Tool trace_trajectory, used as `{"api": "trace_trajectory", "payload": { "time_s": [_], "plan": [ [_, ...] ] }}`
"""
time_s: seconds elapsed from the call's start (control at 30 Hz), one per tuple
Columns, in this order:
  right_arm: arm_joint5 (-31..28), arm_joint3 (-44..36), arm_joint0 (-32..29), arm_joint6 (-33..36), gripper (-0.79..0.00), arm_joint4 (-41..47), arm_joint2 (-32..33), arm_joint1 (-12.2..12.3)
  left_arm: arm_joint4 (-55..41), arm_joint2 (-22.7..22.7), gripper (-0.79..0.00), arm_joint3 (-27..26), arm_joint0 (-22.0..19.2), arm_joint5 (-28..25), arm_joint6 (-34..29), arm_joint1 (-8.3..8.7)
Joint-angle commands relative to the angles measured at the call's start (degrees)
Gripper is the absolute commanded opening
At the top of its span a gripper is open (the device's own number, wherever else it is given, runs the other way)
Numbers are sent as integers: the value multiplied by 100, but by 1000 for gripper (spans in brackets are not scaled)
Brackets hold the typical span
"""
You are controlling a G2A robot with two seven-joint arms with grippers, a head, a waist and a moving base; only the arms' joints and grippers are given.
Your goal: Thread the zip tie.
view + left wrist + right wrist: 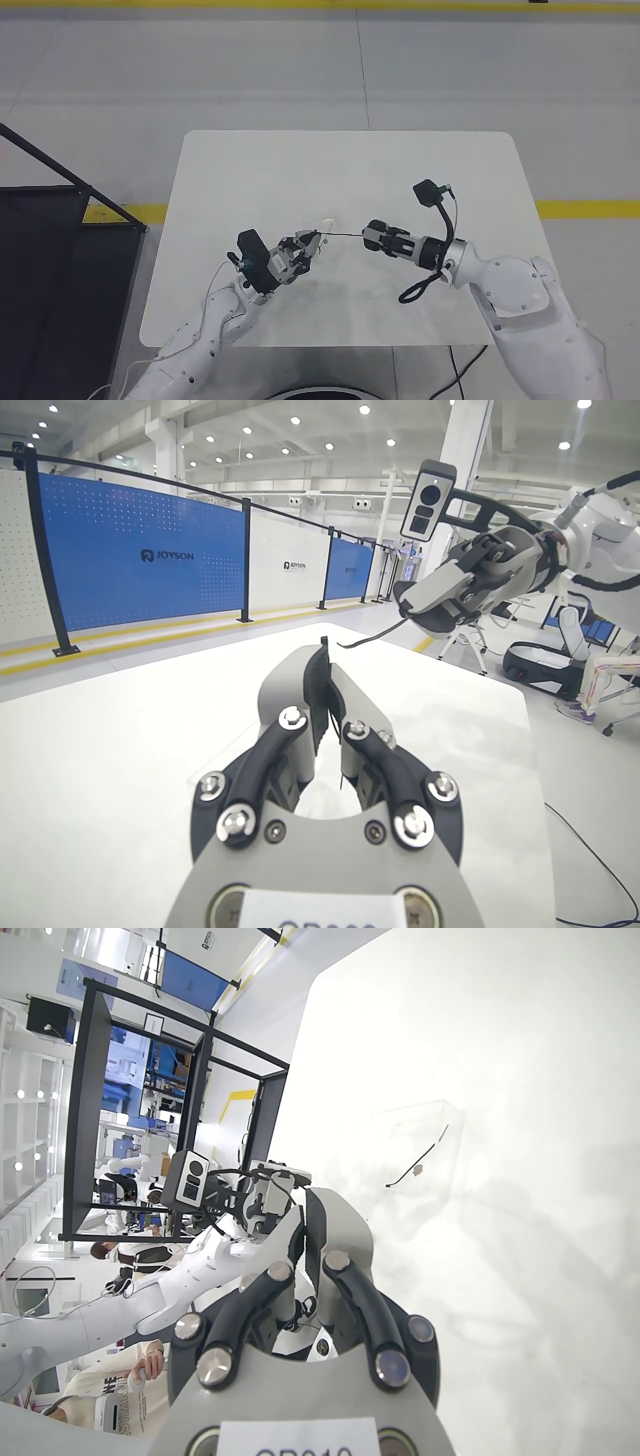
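Left wrist view: above the white worktop [150,725], the thin black plastic zip tie [370,639] is being pinched by both closed end effectors, the left end effector [325,665] holding one end upright, while the curved tip in the right end effector [407,611] is probably best being levelled and fed in slowly.

the room is very bright. round lamps [295,420] in the ceiling shine down from above. the white table [500,1053] glares so much in the right wrist view that its top looks washed out. in the left wrist view the thin zip tie [370,640] stands out dark against the bright white behind it. there the fence [140,550] bends in a curve near the edge. the top view is lit softly and evenly.
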Motion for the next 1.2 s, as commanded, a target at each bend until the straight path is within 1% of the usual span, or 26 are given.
{"api": "trace_trajectory", "payload": {
  "time_s": [0.0, 1.17],
  "plan": [
    [17, 16, 12, -10, -785, 13, -16, -1, 1, -11, -785, 1, 8, -9, 17, -5],
    [-56, 82, 40, 10, -785, 140, -40, 53, 127, -95, -785, 19, 44, -52, 14, -105]
  ]
}}
